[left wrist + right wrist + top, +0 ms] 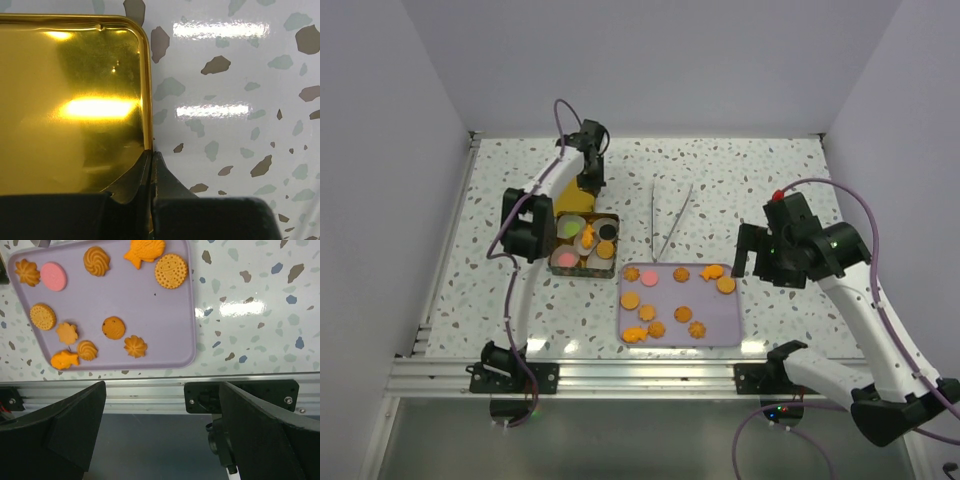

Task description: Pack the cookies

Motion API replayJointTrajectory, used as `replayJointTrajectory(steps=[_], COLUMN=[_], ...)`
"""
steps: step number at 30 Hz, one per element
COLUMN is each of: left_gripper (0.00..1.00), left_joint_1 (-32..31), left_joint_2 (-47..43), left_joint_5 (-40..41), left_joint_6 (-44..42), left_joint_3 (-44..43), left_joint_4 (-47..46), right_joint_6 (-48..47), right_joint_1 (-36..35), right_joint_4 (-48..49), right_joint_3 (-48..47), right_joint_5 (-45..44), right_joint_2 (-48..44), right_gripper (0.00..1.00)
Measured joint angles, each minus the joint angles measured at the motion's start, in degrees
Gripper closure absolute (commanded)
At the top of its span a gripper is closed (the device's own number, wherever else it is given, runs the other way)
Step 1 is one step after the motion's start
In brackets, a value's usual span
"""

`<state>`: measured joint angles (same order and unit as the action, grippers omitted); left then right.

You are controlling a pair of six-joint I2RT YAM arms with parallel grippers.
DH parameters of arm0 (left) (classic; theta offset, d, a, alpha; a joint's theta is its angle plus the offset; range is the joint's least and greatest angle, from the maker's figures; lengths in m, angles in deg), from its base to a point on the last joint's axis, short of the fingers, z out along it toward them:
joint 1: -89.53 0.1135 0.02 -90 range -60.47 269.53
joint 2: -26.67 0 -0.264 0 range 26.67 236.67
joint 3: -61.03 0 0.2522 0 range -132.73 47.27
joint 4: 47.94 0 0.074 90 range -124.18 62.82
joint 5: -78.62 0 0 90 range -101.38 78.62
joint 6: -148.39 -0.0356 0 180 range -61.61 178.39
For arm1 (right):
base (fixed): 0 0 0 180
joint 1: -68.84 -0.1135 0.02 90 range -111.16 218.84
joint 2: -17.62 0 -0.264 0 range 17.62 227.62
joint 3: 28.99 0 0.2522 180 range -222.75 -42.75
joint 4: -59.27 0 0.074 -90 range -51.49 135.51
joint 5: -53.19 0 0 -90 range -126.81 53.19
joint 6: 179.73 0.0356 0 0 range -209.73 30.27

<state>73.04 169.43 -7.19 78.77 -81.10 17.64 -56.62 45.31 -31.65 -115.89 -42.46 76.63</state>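
Note:
Several cookies (630, 299), mostly orange rounds and flower shapes plus one pink round (53, 276), lie spread on a lavender tray (712, 318). A few more sit in white paper cups inside an open tin (616, 246) to the tray's left. The tin's gold lid (70, 110) lies flat behind it. My left gripper (151, 156) is shut on the lid's right rim, one finger inside and one outside. My right gripper (160, 430) is open and holds nothing; it hovers just off the tray's right end, over the table.
Metal tweezers (670, 222) lie on the speckled table behind the tray. The aluminium rail (150, 390) runs along the near edge. White walls close in the back and both sides.

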Motion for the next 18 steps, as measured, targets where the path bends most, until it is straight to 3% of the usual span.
replayJointTrajectory(steps=[9, 18], left_gripper=[1.0, 1.0], left_joint_1=[1.7, 4.5], left_joint_2=[-5.3, -24.7], left_joint_5=[-5.1, -11.2], left_joint_6=[0.4, 0.9], left_joint_3=[-0.8, 1.4], left_joint_4=[-0.5, -3.6], right_joint_6=[1.9, -0.2], right_joint_1=[0.0, 0.0], right_joint_4=[-0.6, 0.7], right_joint_3=[0.0, -10.4], right_joint_5=[0.8, 3.6], right_joint_2=[2.5, 9.4], right_gripper=[0.01, 0.01])
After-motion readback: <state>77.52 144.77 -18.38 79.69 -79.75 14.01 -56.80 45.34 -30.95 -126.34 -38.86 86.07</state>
